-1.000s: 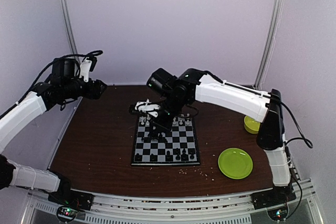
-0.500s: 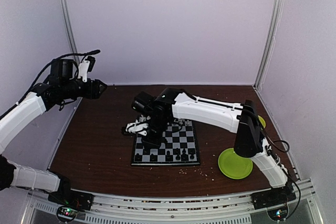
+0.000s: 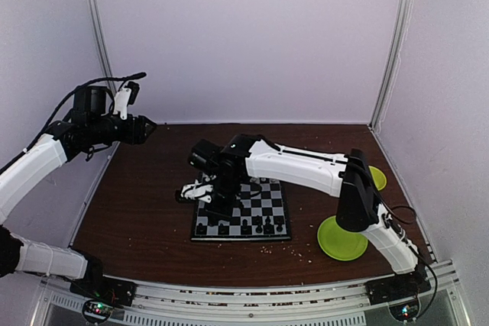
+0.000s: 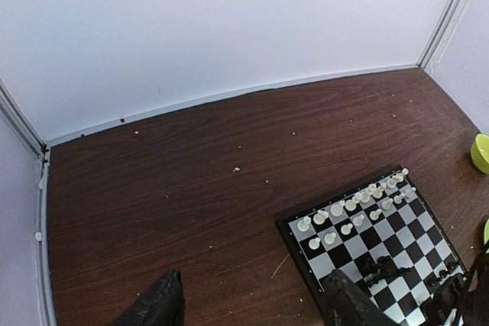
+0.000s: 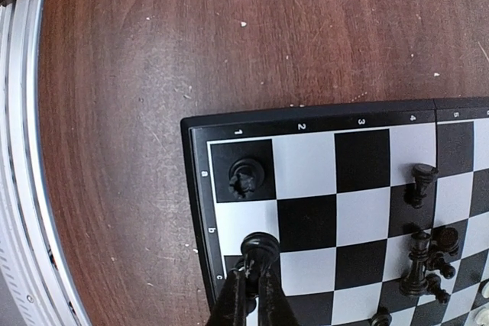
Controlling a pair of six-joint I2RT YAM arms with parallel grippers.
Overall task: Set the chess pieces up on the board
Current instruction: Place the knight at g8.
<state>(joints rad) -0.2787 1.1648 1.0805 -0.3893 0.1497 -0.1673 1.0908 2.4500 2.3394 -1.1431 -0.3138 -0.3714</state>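
Black piece (image 5: 260, 244) pinched in right gripper (image 5: 255, 269) at board (image 5: 306, 123) edge | left gripper (image 4: 256, 301) spread wide, empty, raised well off left

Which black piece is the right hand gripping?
The black piece clamped in the shut right hand, at the board's rim, just past the corner piece. The other black pieces stand free of the hand.
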